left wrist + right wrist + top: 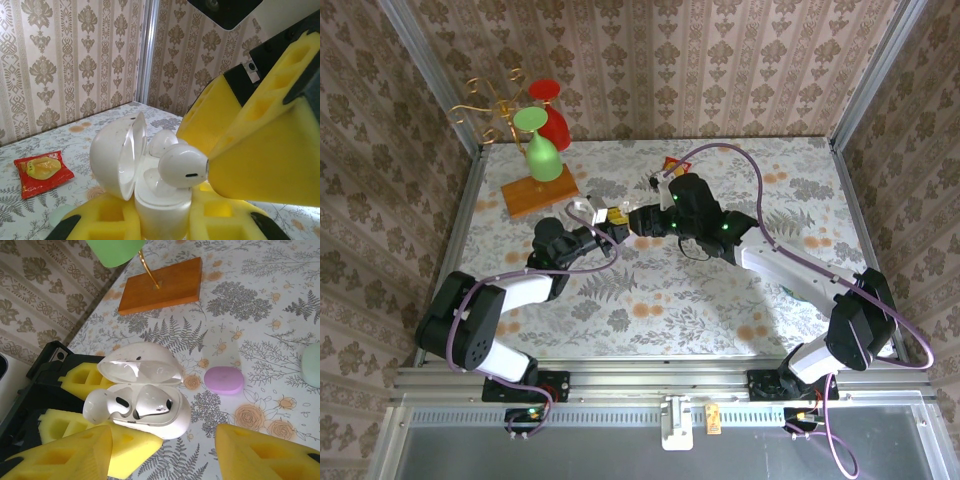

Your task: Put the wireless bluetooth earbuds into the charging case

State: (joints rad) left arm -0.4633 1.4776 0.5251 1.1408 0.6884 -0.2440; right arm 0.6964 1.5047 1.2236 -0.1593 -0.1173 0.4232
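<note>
1. Right gripper (162,440): yellow foam fingers stood spread and pinched nothing. In the left wrist view one fingertip (235,165) lay against the loose earbud.
2. Loose earbud (100,407): white and glossy. It lay tilted across the rim of the vacant socket, its head hanging past the case's edge. Judged not yet seated.
3. Seated earbud (152,407): white, nested in the other socket.
4. Charging case (177,412): white and egg-shaped, with the lid (137,362) hinged open behind the sockets.
5. Left gripper (162,220): fingers pressed together on the case's lower body, below the hinge.
6. Handling, as judged:
   - The earbud looked very light, hard and slick, and likely to squirt from a firm pinch.
   - It is best taken across the sides of its bulbous head, leaving the stem end free to drop into the socket.
   - A light downward nudge may serve as well as a grip.
   - The open lid looked the fragile part and should not be pressed.
7. Table (260,305):
   - a lilac oval piece (224,380) just beyond the case
   - a pale green piece (312,365) at the edge of the right wrist view
   - a red-and-yellow packet (42,172)
   - a wooden stand base (160,287), well apart from the case
</note>
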